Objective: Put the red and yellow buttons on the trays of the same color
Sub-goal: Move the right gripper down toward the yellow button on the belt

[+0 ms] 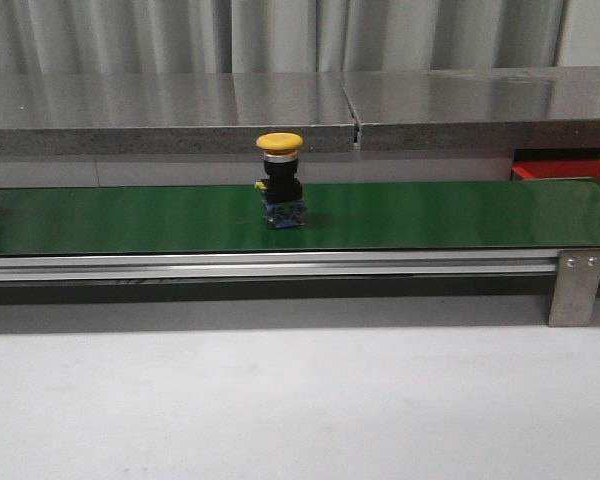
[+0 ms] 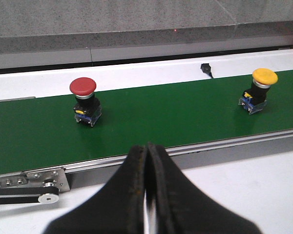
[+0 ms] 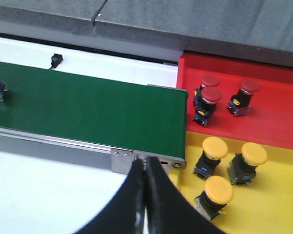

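A yellow-capped button (image 1: 280, 180) stands upright on the green belt (image 1: 130, 220); it also shows in the left wrist view (image 2: 258, 90). A red-capped button (image 2: 84, 100) stands on the belt further left. The red tray (image 3: 273, 122) holds three red buttons (image 3: 210, 100). The yellow tray (image 3: 278, 195) beside it holds three yellow buttons (image 3: 216, 195). My left gripper (image 2: 147, 148) is shut and empty, in front of the belt. My right gripper (image 3: 142, 163) is shut and empty, at the belt's end bracket.
A grey stone ledge (image 1: 280, 110) runs behind the belt. The belt's metal rail (image 1: 280, 265) and end bracket (image 1: 577, 285) face me. A small black sensor (image 2: 206, 69) sits behind the belt. White tabletop (image 1: 280, 400) lies in front.
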You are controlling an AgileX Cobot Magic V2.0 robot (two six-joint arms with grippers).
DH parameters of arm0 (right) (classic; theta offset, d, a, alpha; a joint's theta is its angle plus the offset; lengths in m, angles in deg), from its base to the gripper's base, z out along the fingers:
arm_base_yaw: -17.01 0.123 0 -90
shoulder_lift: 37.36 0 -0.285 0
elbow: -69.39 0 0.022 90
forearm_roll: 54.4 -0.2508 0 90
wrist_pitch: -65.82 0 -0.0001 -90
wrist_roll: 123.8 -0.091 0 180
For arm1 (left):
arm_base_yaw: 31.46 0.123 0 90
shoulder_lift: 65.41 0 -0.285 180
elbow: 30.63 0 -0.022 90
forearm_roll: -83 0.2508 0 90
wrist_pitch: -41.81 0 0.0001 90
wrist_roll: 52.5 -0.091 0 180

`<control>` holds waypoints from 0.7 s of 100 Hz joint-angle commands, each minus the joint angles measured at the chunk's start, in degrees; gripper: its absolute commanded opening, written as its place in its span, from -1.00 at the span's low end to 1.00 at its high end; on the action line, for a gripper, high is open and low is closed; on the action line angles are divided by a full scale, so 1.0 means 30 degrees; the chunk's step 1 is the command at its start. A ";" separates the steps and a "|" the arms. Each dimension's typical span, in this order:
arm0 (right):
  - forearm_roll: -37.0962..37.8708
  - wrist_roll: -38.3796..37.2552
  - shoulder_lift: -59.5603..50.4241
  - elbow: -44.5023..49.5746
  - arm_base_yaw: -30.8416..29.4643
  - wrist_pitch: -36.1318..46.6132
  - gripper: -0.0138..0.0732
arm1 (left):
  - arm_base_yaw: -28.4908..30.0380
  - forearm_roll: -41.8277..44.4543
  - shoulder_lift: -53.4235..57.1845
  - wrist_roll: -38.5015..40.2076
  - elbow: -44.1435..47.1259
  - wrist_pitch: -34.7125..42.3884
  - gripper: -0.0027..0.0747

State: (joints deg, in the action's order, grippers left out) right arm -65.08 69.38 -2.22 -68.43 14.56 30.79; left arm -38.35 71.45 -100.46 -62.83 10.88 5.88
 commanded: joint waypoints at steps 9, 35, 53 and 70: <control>0.0253 0.0131 0.1908 -0.1911 0.1771 0.1496 -0.84 | -0.0135 -0.0348 0.0907 0.0019 0.0063 0.1138 -0.98; 0.0253 0.0131 0.6831 -0.5031 0.4798 0.1461 -0.82 | -0.0135 -0.0348 0.0974 0.0019 0.0098 0.1073 -0.98; 0.0253 0.0131 1.0551 -0.7573 0.6193 0.1006 -0.49 | -0.0135 -0.0348 0.0974 0.0019 0.0098 0.1073 -0.98; 0.0253 0.0131 1.4184 -0.9918 0.7234 -0.0086 0.26 | -0.0135 -0.0348 0.0974 0.0019 0.0098 0.1073 -0.98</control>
State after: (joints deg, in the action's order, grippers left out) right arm -64.37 69.38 36.47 -93.20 34.94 29.25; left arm -38.35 71.45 -97.26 -62.83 12.59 5.35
